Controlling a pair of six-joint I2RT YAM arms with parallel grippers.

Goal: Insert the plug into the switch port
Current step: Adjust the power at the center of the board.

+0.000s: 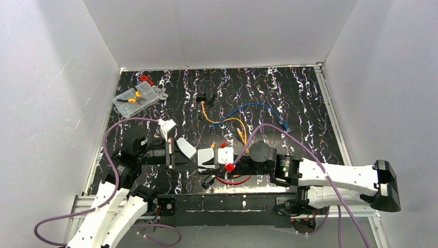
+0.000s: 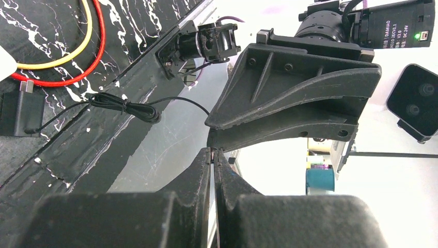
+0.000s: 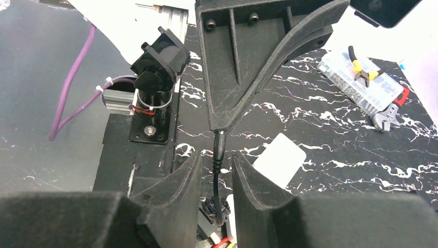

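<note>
Right gripper (image 3: 217,158) fingers fill the foreground of their wrist view, parted, with the black plug (image 3: 219,147) upright in the gap and touching neither; its upper end meets the tip of the left gripper (image 2: 213,153), whose jaws are clenched on it. Just beyond, to the right, the pale flat box (image 3: 279,160) carrying the switch port lies on the black marbled mat (image 3: 320,129), its socket not visible; a clear parts case (image 3: 356,82) sits farther back.

Black motor (image 2: 392,20) label reads DAMIAO, 24V; remaining small print illegible.
</note>
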